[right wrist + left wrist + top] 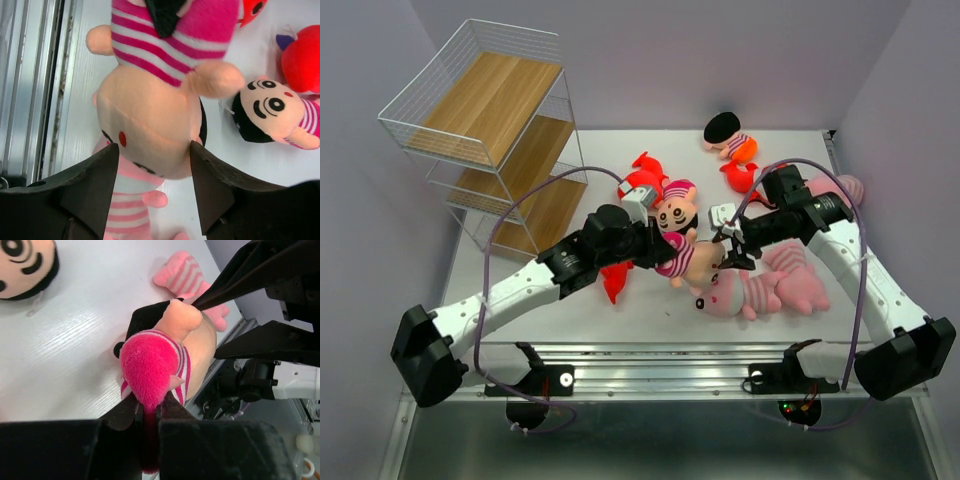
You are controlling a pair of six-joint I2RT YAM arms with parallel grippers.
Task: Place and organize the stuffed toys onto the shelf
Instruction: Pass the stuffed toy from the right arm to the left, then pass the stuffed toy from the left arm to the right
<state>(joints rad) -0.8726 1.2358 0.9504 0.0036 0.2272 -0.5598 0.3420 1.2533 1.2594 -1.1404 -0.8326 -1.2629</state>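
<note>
- The shelf (pixel 490 95) stands at 10 o'clock in the top view, at the far left corner of the surface (pixel 650 325), near the left wall.
- A bare strip of surface runs at 6 o'clock from the toys, along the near metal rail (pixel 670 352).
- The held doll (pixel 688 258) hangs in the middle, raised over the surface, between both arms.
- The left jaws, coming from 9 o'clock, are clamped on its bright pink lower end.
- The right jaws, coming from 3 o'clock, stand apart, one on each side of its head.
- A second doll (pixel 675 212) lies at 12 o'clock from it, and a pink striped animal (pixel 760 295) at 4 o'clock.
</note>
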